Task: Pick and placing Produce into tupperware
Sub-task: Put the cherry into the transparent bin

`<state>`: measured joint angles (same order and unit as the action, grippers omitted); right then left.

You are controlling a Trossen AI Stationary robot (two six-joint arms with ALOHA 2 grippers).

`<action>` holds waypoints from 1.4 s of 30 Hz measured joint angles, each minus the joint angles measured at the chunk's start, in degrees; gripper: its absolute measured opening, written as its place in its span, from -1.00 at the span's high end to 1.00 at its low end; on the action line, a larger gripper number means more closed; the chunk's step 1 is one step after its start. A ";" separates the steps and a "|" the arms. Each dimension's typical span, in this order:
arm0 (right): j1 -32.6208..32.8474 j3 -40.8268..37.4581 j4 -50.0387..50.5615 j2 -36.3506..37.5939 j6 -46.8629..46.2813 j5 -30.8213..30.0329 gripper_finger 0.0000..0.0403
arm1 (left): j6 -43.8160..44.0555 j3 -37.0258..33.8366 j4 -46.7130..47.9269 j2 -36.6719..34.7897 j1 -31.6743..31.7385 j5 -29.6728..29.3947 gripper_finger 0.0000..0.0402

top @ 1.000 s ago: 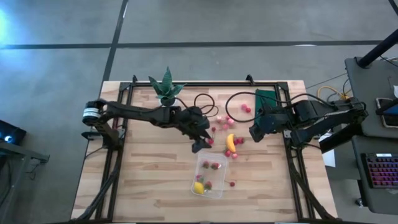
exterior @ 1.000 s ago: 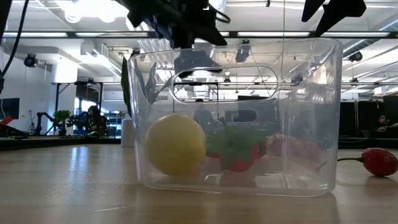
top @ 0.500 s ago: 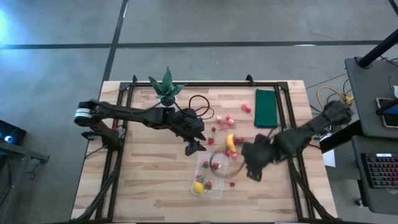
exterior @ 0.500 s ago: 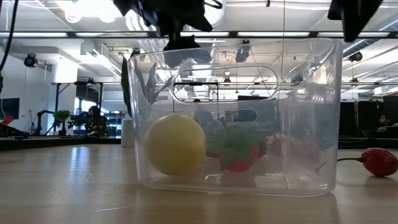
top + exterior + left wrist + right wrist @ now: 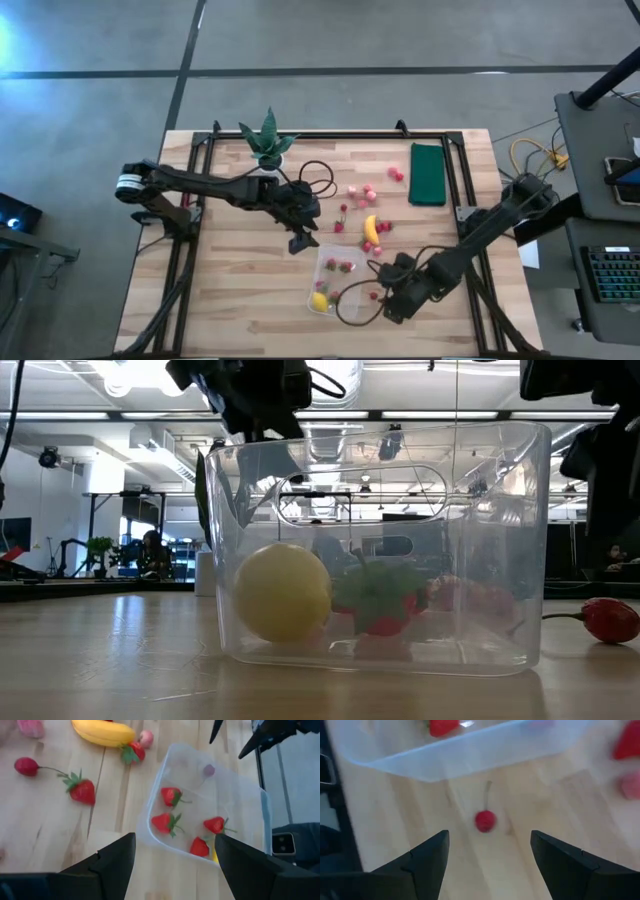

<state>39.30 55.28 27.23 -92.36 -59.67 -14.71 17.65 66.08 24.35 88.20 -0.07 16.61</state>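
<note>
Right gripper [image 5: 487, 865] low at near table edge, fingers spread and empty, lined up over loose cherry [image 5: 485, 820] beside tub [image 5: 337, 280] for pickup; left gripper [image 5: 303, 240] beyond tub, released, empty; banana [image 5: 371, 229] farther back.

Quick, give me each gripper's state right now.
Left gripper: open, empty, beyond the clear plastic rectangular tub.
Right gripper: open, empty, over a small red cherry with a stem.
</note>
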 joint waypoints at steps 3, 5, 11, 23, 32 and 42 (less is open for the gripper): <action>0.23 -0.69 -0.89 -2.50 0.56 -0.50 -0.35 | -0.04 0.02 0.64 -0.59 -0.28 0.02 -0.28; 0.40 -0.85 -2.02 -4.43 1.55 -0.90 -0.35 | -0.14 0.00 0.71 -1.10 -0.31 0.02 -0.28; 0.43 0.72 -3.53 -10.56 3.69 -1.92 -0.35 | -0.55 0.00 0.91 -2.23 -0.31 -0.53 -0.28; 0.41 5.77 -3.98 -14.39 4.21 -4.61 -0.17 | -2.09 -0.04 2.84 -2.25 -0.31 -0.66 -0.28; 0.41 3.99 -3.90 -14.26 2.70 -3.54 0.15 | -3.06 -0.04 3.25 -2.25 -0.31 -0.85 -0.28; 0.40 4.59 -0.93 -14.22 2.76 -2.89 0.48 | -3.08 -0.07 3.23 -2.25 -0.31 -1.08 -0.28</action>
<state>39.70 59.86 26.30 -106.58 -56.91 -17.60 14.57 66.02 27.57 85.95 -0.38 15.53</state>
